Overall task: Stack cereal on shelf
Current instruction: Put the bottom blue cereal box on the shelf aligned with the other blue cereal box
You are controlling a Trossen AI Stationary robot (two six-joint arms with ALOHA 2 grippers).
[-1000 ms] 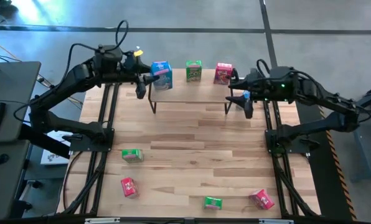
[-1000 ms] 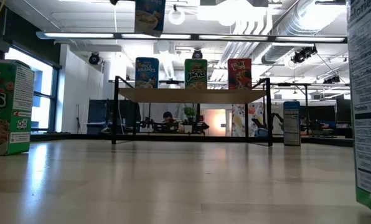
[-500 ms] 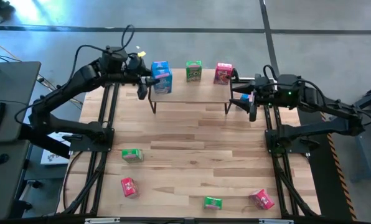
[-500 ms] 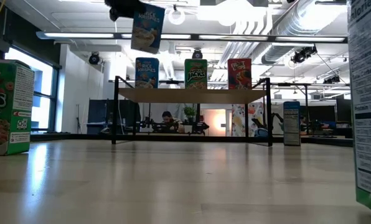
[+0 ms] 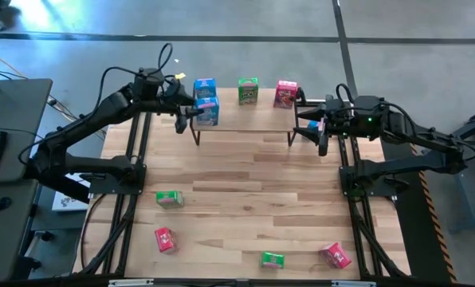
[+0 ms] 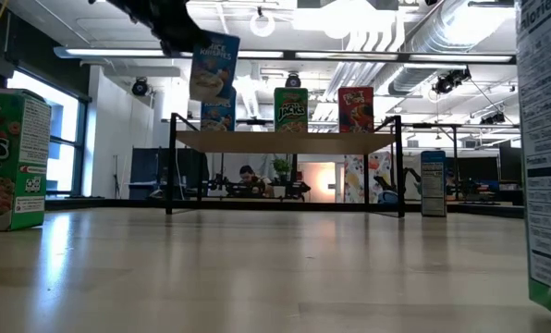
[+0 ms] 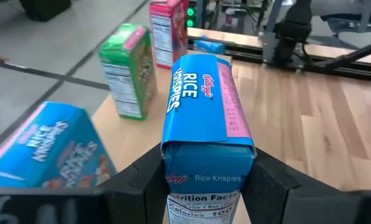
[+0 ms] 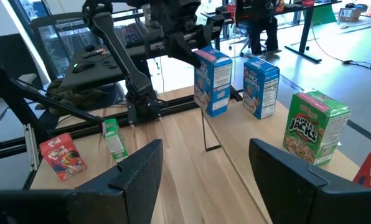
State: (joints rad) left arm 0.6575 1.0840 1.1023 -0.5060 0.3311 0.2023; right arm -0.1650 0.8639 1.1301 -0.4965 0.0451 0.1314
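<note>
The left arm reaches in from the table's left edge toward the far left end of the low rack with a light wooden top on thin black legs point(image 5: 245, 112). Its left gripper point(image 5: 191, 112) is clamped on a blue Rice Krispies cardboard box point(image 5: 207, 112), the two dark fingers point(image 7: 145, 180) pressing the box's broad faces near one end. In the low view this held box point(image 6: 213, 67) hangs above the rack top with its long axis near vertical, slightly tilted, printed front facing the camera. It is held just in front of a second blue cereal box point(image 5: 204, 86) that stands upright on the rack's left end; whether the two touch cannot be told.

A green Apple Jacks box point(image 5: 248, 90) stands upright at the middle of the rack top, and a red cereal box point(image 5: 285, 93) stands upright at the right end.

The right arm waits at the rack's right end. Its right gripper point(image 5: 317, 127) has fingers apart and grips nothing; a small blue box point(image 6: 433, 183) stands on the table just beside it.

On the near tabletop point(image 5: 245, 199), well apart, lie a green box point(image 5: 169, 198), a red box point(image 5: 165, 238), another green box point(image 5: 272, 259) and a pink box point(image 5: 335, 255).
</note>
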